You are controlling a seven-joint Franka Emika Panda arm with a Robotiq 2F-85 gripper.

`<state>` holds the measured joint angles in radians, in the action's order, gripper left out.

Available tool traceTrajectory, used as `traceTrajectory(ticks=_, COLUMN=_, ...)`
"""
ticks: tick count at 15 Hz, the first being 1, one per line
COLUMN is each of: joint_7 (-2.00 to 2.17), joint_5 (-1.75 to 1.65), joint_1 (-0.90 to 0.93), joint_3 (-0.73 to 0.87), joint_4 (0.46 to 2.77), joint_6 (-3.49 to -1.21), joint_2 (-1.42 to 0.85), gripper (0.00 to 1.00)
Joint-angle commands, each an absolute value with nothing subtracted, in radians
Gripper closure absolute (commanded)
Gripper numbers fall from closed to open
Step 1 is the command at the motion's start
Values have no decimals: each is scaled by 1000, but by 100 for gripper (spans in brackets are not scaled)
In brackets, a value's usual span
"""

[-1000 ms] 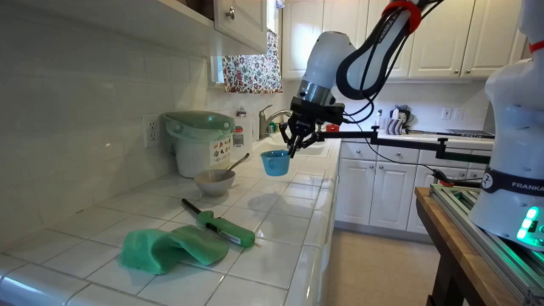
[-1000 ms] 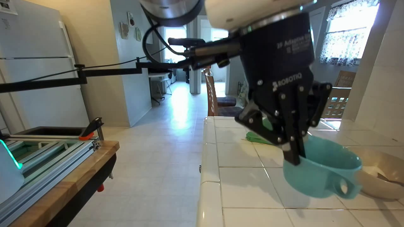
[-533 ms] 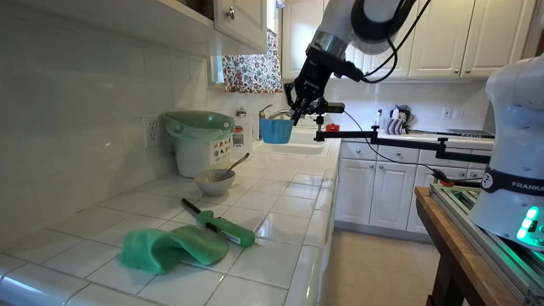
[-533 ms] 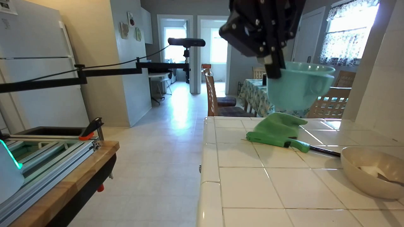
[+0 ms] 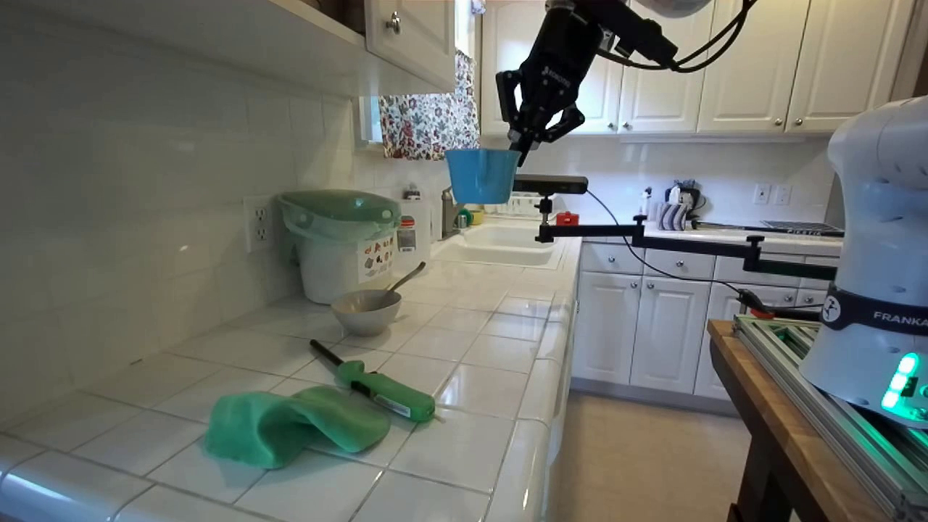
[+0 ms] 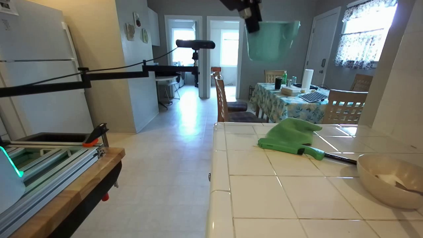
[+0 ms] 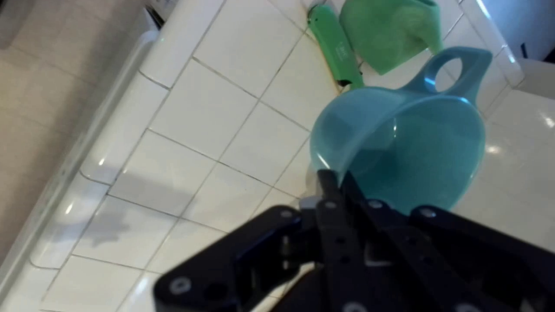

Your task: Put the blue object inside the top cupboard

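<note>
The blue object, a light blue cup with a loop handle (image 7: 453, 71), hangs in the air high above the tiled counter. My gripper (image 7: 337, 177) is shut on its rim, one finger inside the cup and one outside. In an exterior view the cup (image 5: 480, 176) is roughly upright, below and beside the fingertips. It also shows near the top of an exterior view, where the gripper (image 6: 252, 26) is partly cut off by the frame. At upper left, the top cupboard (image 5: 412, 43) shows its underside, a white door and a strip of dark inside; most of it is out of frame.
On the counter lie a green cloth (image 5: 290, 424) and a green lighter (image 5: 388, 391). Beyond them stand a bowl with a spoon (image 5: 366, 312) and a green-lidded container (image 5: 339, 246). A camera on a black bar (image 5: 696, 245) reaches across near the gripper, lower down.
The arm has risen well above the counter, carrying the cup up with it. In an exterior view the cup also shifts a little to the right. Counter items stay put.
</note>
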<state>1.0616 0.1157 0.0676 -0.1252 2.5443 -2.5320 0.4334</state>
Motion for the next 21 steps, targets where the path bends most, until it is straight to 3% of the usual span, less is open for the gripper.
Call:
traceTrajectory(ticks=1, joint_7=1050, joint_5=125, joint_1=50, joint_3=-164, joint_4=2525, joint_6=-2506, joint_2=455, gripper=95)
traceTrajectory(ticks=8, joint_7=1046, joint_5=114, joint_1=48, joint_3=-186, joint_4=2490, joint_6=-2444, joint_2=483, gripper=99)
traceTrajectory(ticks=21, joint_7=1088, joint_5=-53, joint_1=7, joint_3=-293, joint_4=2059, joint_6=-2406, joint_2=248, gripper=99)
